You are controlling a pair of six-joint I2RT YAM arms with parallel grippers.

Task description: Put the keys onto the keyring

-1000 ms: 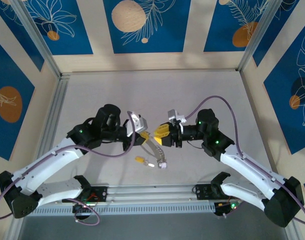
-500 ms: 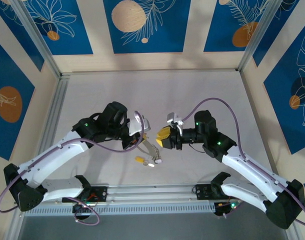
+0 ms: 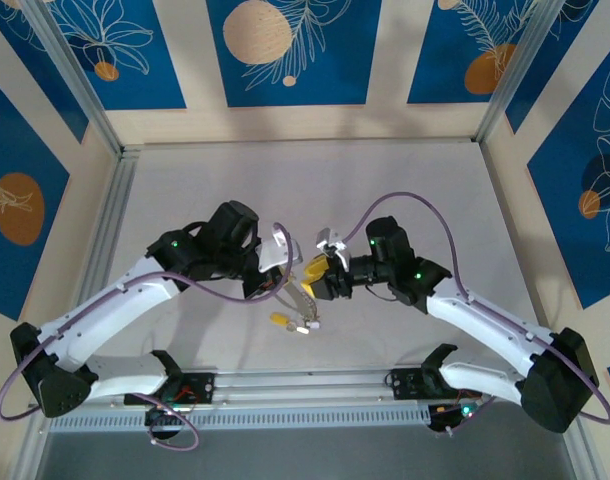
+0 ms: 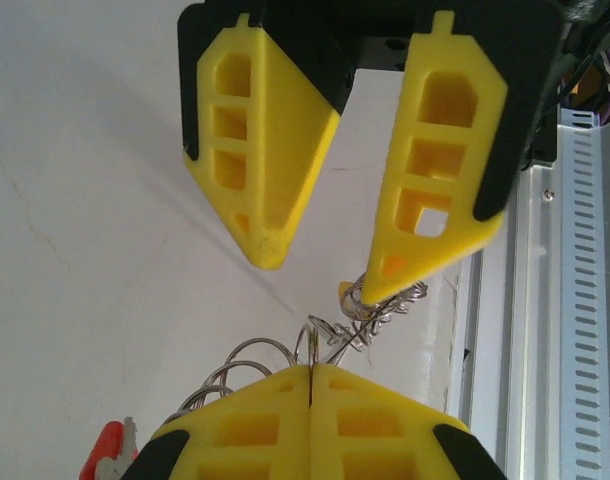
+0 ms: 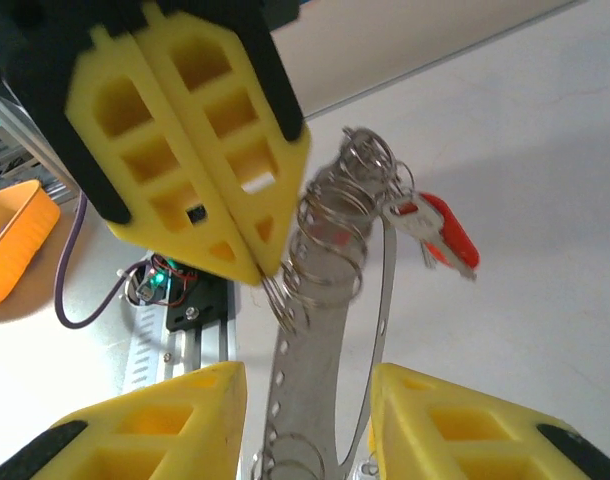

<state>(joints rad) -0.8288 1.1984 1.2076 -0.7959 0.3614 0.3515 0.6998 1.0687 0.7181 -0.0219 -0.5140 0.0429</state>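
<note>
The keyring [image 5: 325, 235] is showing as thin grey wire wound into many small bright loops. At the centre of the right wrist view the loops are bunching like a loose spring. They are running down along a flat grey strip [image 5: 310, 370] with a row of small holes near its edge. In the overhead view the keyring is hanging at the lower middle of the frame, between the two arms.

The keys [image 3: 293, 322] are gathering at its lower end, close over the pale table [image 3: 185, 180]; whether they are touching it cannot be told. One is wearing a yellow tag and one a white. In the right wrist view a red-tagged key [image 5: 440, 232] is sticking out to the right of the coil. Any lettering on the tags is too small to read.

The left gripper [image 4: 310, 385] is pressing its yellow fingers fully together and pinching the keyring, with wire loops rising from the seam at their tips. The right gripper [image 4: 325, 270] is standing partly open. Its tips are sitting on either side of the strip, one of them just beside the coil.
</note>
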